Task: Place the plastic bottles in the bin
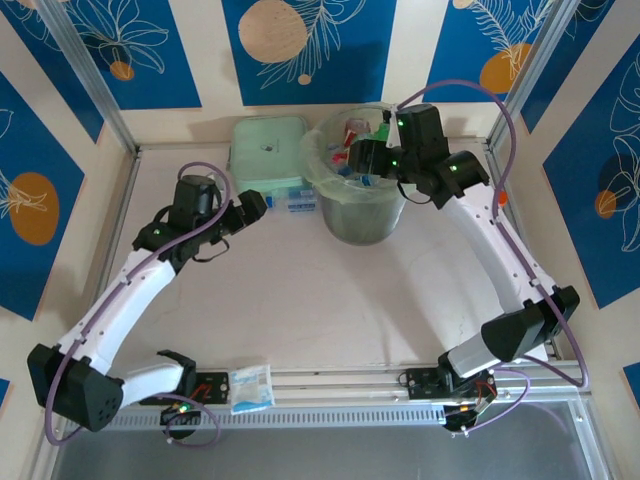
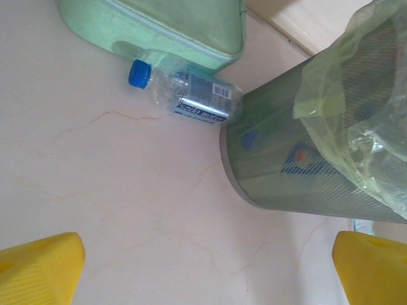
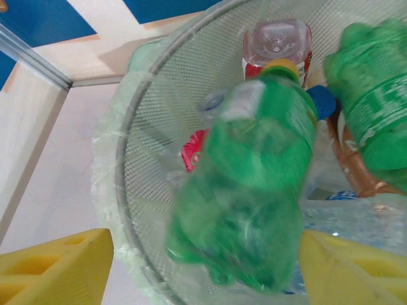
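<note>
My right gripper (image 3: pixel 206 270) hangs open over the bin (image 3: pixel 124 190), a pale green mesh bucket with a clear liner. A blurred green plastic bottle (image 3: pixel 254 190) is loose between its yellow fingers (image 3: pixel 57 267), cap end pointing down into the bin. Inside lie another green bottle (image 3: pixel 375 108), a clear one with a red label (image 3: pixel 276 44) and several more. On the table, a clear bottle with a blue cap (image 2: pixel 184 95) lies between a flat box and the bin (image 2: pixel 305 165). My left gripper (image 2: pixel 206 267) is open and empty, a short way to the left of that bottle.
The flat pale green box (image 1: pixel 268 150) sits at the back, left of the bin (image 1: pixel 362 220). A white-blue packet (image 1: pixel 251 388) lies at the near edge by the left arm's base. Frame posts and walls close in the table on the left, right and back.
</note>
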{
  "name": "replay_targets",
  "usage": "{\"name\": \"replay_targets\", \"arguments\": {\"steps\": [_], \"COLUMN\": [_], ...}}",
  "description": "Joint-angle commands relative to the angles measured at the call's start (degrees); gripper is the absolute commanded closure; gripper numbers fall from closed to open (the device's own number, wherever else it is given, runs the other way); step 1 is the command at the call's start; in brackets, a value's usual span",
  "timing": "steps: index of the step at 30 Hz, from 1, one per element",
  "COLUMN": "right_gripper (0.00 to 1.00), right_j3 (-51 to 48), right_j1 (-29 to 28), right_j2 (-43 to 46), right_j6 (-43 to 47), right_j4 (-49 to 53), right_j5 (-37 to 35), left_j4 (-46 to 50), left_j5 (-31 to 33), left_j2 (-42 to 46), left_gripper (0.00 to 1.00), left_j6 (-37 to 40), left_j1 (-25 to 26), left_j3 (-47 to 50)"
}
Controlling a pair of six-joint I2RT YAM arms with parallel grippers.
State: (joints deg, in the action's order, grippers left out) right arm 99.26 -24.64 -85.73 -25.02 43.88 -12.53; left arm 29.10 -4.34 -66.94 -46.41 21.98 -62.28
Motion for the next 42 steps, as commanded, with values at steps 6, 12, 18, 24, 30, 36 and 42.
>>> {"name": "replay_targets", "arguments": {"steps": [6,12,18,24,30,36,42], "right_gripper": [0.24,0.56,0.62,0.63,0.6,0.55,0.54], "right_j3": [1.61,4.71,4.76,6.18,7.36,6.37,-1.07], "right_j1": [0.05,-0.22,-0.32,-1.18,-4.13,-11.23,-17.95], "right_j2": [4.59,1.18,-3.39,-5.27,-1.59,5.79,14.17], "right_j6": [2.19,2.41,1.81,1.99,3.19,3.32,-0.93], "right_j4": [1.21,2.06,0.95,1.8,3.77,7.2,8.59], "right_j5": [-3.54,-0.02,-1.21,-2.6,-7.27,-12.87,-17.28], "left_j4": [-4.93,-7.32,-8.37,-8.76,-13.69,-16.23,-18.1], "left_j5": [1.79,2.71,3.22,8.53,8.77,7.08,7.17], "left_j2": [-5.48,-9.8,-14.52,-19.22,-29.16,-38.52,-44.15], "left_gripper": [0.01,0.02,0.08,0.03,0.06,0.09,0.09], "left_j6": [-1.11,-3.06,-2.77,-1.7,-1.93,-4.8,-5.38], "left_j1": [-0.18,-0.18,-0.18,-0.18,-0.18,-0.18,1.56], "left_j3": [0.63,-0.89,-2.84,-6.4,-11.64,-16.66,-20.6]}}
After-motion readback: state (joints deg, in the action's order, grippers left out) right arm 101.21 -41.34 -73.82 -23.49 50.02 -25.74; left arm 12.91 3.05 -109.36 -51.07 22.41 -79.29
